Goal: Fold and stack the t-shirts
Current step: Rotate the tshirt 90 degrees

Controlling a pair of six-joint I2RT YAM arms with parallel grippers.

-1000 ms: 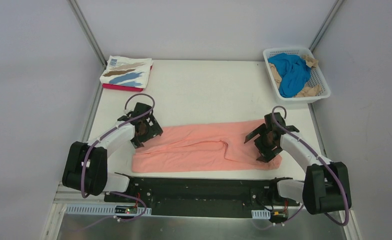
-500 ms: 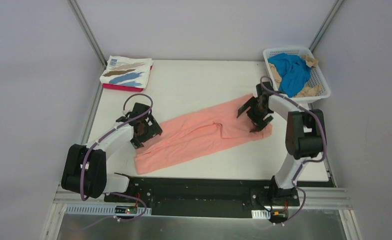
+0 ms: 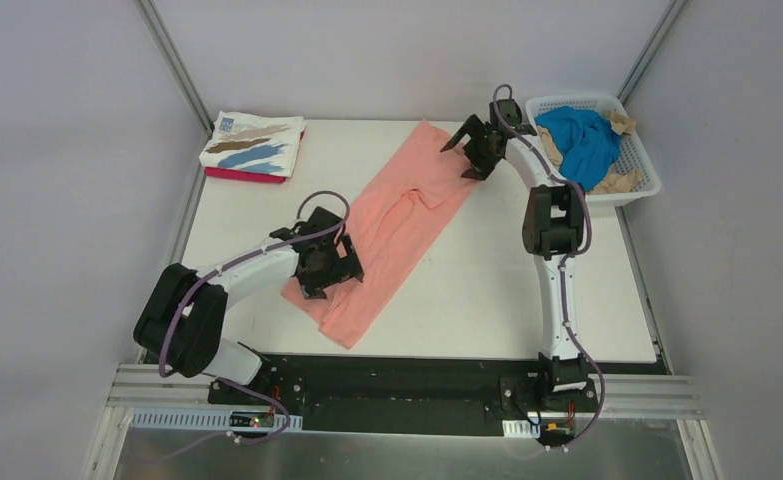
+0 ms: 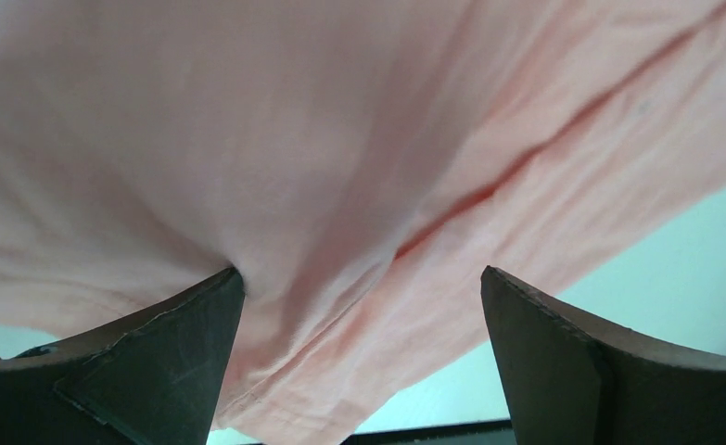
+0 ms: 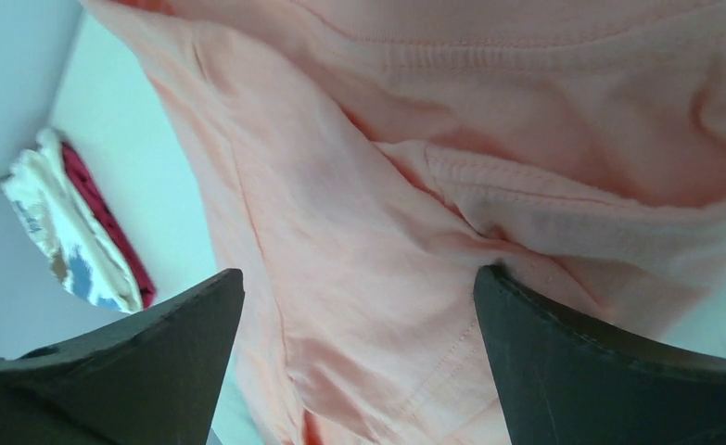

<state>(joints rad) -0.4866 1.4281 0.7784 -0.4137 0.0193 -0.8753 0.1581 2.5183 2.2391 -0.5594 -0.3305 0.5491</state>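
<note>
Across the white table point(image 3: 507, 290), the salmon-pink t-shirt point(image 3: 402, 210) is stretching diagonally from 7 toward 1 o'clock, with the left gripper point(image 3: 327, 268) resting on its near end and the right gripper point(image 3: 474, 152) on its far end, both spreading their fingers wide.

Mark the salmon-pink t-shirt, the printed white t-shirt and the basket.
salmon-pink t-shirt point(image 3: 399, 212): top external view, middle of the spread cloth.
printed white t-shirt point(image 3: 255, 143): top external view, its folded top face.
basket point(image 3: 579, 99): top external view, far rim.

long shirt point(image 3: 407, 200) diagonal across centre; folded stack point(image 3: 254, 143) far-left; basket point(image 3: 599, 197) far-right, seemingly holding loose shirts point(image 3: 585, 140)
</note>
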